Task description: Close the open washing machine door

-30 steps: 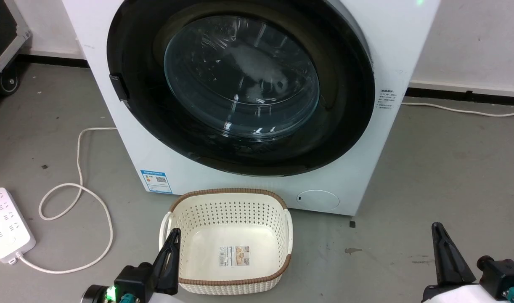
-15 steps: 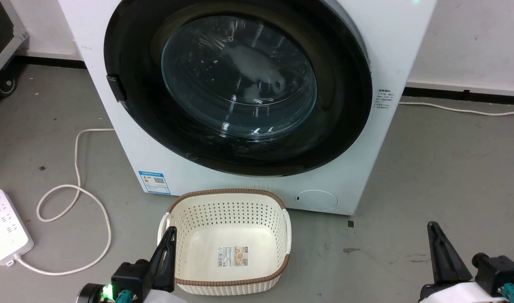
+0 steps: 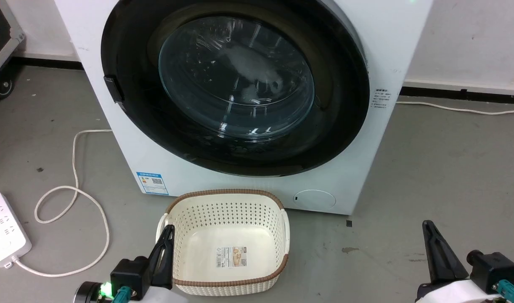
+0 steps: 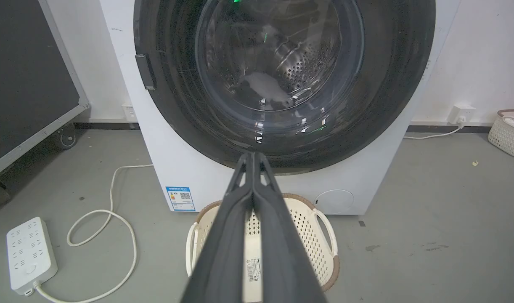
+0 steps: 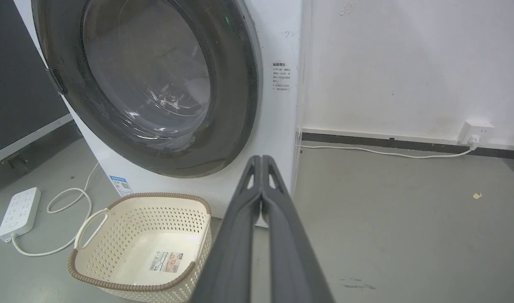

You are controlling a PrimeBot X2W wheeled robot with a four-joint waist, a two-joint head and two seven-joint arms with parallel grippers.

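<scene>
The washing machine (image 3: 128, 143) is white, the washing machine door (image 3: 236, 80) black-rimmed, the perforated basket (image 3: 227, 192) cream with brown trim.

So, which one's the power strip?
Find the white front-loading washing machine. On the grey floor to the robot's left of it lies a flat white rectangular power strip. Unlike the cream perforated basket, it has socket holes and a looping cable.

Grey floor (image 3: 450, 168); white wall (image 3: 471, 38); black skirting (image 3: 492, 97) along it.
</scene>
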